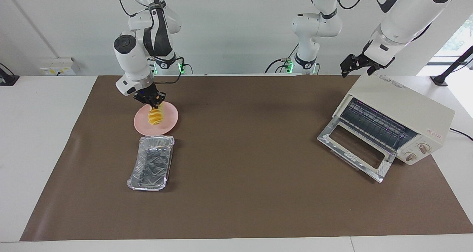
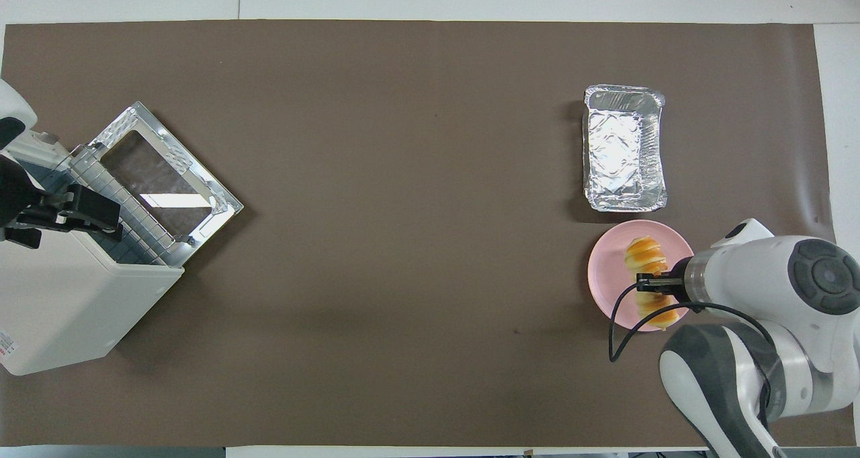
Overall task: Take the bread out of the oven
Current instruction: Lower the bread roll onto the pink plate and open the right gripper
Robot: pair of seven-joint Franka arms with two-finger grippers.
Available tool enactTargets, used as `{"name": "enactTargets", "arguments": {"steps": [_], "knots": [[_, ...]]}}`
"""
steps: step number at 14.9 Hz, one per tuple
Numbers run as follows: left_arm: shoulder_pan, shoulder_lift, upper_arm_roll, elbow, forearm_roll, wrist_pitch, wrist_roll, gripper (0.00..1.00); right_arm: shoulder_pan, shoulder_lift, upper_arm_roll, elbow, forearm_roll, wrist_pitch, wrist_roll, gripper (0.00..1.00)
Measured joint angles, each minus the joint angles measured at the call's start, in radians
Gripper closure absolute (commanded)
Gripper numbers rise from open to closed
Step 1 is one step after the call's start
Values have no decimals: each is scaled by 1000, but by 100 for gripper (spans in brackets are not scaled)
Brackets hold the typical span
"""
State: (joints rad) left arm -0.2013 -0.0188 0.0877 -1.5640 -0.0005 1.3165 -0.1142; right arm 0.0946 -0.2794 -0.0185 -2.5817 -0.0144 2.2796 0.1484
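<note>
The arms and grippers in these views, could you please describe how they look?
Both arms are glossy white rounded shells with dark grey joint sections and black round caps. The right gripper and left gripper are small and black. A thin black cable loops by the right wrist.
</note>
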Motion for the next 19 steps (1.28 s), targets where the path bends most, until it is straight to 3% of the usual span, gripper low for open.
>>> {"name": "enactTargets", "arguments": {"steps": [5, 6, 7, 8, 15, 19], "knots": [[0, 0, 0, 0, 0, 0, 0, 0, 0, -21, 0, -88, 0, 96, 2, 100], [0, 0, 0, 0, 0, 0, 0, 0, 0, -21, 0, -91, 0, 100, 3, 81], [0, 0, 0, 0, 0, 0, 0, 0, 0, -21, 0, -92, 0, 100, 6, 29], [0, 0, 0, 0, 0, 0, 0, 0, 0, -21, 0, -94, 0, 100, 16, 0], [0, 0, 0, 0, 0, 0, 0, 0, 0, -20, 0, -76, 1, 94, 27, 0], [0, 0, 0, 0, 0, 0, 0, 0, -3, 19, -1, 114, 0, -65, 15, 0]]}}
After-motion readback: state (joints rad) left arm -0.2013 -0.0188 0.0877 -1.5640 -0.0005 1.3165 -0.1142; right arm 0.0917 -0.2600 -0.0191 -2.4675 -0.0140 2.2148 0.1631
